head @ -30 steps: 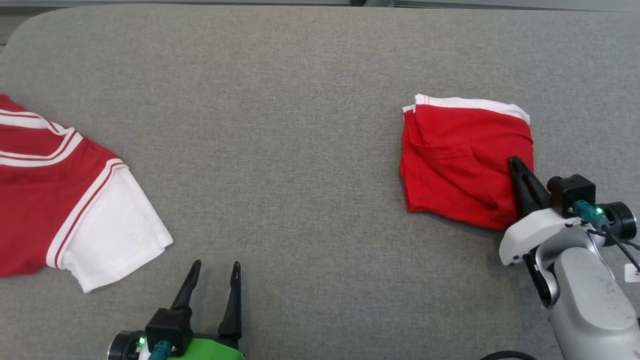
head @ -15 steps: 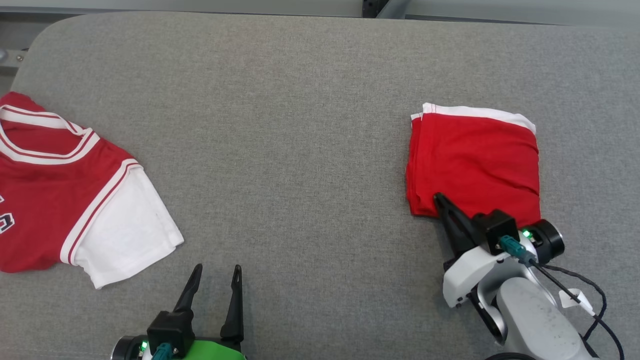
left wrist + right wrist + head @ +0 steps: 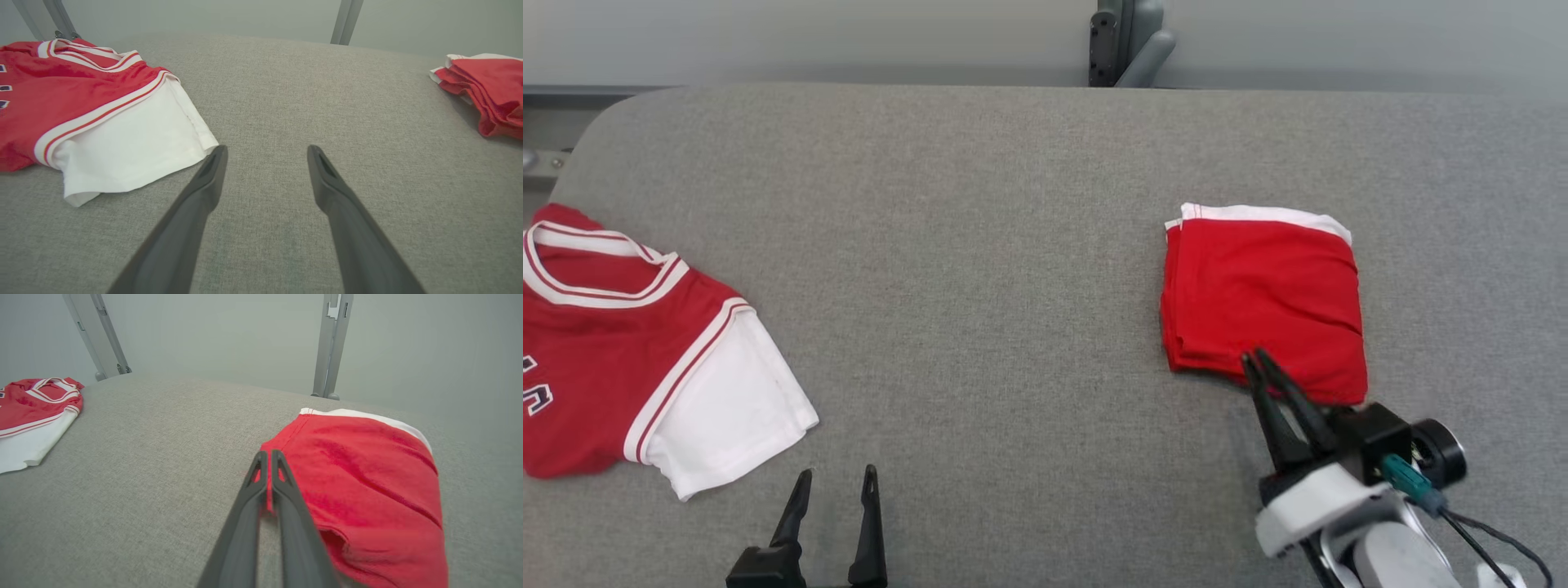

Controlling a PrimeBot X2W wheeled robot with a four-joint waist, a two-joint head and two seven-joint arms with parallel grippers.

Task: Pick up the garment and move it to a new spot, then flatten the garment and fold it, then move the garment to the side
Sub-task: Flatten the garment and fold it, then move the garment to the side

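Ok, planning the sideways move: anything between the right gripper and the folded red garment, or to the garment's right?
Nothing visible. The right gripper, shut, has its tips at the near edge of the folded red garment; grey table cover lies to its right. The red-and-white jersey is far left.

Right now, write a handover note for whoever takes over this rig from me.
Left gripper: open, empty, over bare table near the jersey.
Right gripper: shut, tips at the near left corner of the folded red garment; pinch unclear.
Done: garment folded, lying at the table's right.
To do: probably back the right arm off; the jersey on the left lies unfolded.
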